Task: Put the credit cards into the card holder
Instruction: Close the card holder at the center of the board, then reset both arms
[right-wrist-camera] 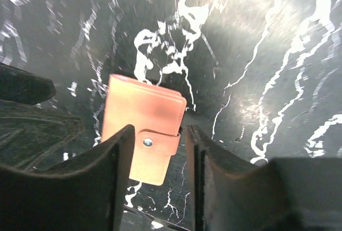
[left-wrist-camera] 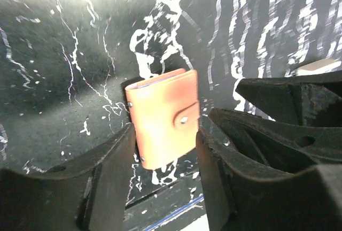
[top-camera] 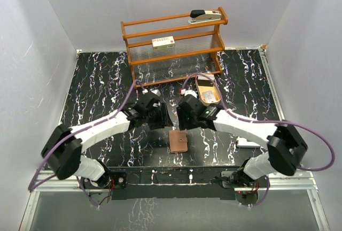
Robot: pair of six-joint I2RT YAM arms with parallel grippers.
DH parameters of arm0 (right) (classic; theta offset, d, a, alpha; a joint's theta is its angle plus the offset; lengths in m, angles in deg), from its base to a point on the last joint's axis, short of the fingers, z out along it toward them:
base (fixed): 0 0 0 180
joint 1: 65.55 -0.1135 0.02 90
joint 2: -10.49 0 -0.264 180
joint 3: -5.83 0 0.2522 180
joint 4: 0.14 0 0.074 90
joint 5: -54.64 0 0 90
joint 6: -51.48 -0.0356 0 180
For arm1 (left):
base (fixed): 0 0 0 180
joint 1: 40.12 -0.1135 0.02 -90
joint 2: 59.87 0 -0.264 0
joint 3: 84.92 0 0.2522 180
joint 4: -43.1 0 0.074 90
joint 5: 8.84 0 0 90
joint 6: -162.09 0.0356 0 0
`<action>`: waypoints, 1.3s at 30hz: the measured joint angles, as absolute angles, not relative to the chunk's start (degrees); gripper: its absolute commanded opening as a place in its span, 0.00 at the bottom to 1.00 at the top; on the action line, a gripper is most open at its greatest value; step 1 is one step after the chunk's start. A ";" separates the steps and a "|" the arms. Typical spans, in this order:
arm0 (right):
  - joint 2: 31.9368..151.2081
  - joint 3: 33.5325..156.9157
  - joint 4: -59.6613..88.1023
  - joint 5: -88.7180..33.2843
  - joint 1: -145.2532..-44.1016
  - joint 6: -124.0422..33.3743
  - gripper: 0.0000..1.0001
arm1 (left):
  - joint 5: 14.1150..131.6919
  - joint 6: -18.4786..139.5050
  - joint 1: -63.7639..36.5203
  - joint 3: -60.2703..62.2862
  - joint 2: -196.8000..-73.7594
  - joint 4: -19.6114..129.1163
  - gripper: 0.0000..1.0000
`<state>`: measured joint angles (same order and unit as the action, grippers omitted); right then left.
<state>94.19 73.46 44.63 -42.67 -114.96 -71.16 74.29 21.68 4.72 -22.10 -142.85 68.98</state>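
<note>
Presently, the card holder (top-camera: 178, 141) lies flat on the black marbled table (top-camera: 96, 92), near the front edge and roughly midway between the two arms. Both wrist views show it folded shut, with its small tab snapped over the front face.

The left gripper (left-wrist-camera: 165, 135) hangs above the table just far and left of the card holder. Its fingers (left-wrist-camera: 115, 172) are spread apart and pinch nothing. In its own view the card holder shows in the gap between them, lying on the table below.

The right gripper (right-wrist-camera: 159, 132) hangs just far and right of the card holder, close beside the left one. Its jaws are likewise parted and grip nothing, and its view also frames the card holder between them. From above, neither gripper appears to touch the card holder.

An oval wooden tray (top-camera: 201, 81) sits on the table to the far right of the grippers. Pale flat items in it may be the credit cards (top-camera: 209, 96), but they are too small to confirm.

A wooden rack (top-camera: 173, 38) stands at the far side of the table. A stapler (top-camera: 206, 16) rests on its top shelf and a cream box (top-camera: 163, 41) on the middle shelf.
</note>
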 measured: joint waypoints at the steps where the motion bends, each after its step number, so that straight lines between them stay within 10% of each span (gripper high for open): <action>1: 92.71 74.31 45.20 -43.65 -114.67 -70.90 0.54 | 75.78 22.27 4.72 -21.05 -140.82 70.48 0.54; 4: 86.72 76.71 46.62 -46.14 -114.30 -70.35 0.78 | 79.89 24.11 4.70 -17.64 -134.18 75.01 0.97; 6: 82.17 78.31 46.99 -47.50 -114.28 -70.40 0.98 | 82.14 25.33 4.70 -15.17 -130.26 78.18 0.99; 39: 57.06 77.85 48.00 -54.82 -114.28 -79.51 0.98 | 90.49 32.85 4.70 -11.90 -103.14 91.16 0.99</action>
<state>57.06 77.85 48.00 -54.82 -114.28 -79.51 90.49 32.85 4.70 -11.90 -103.14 91.16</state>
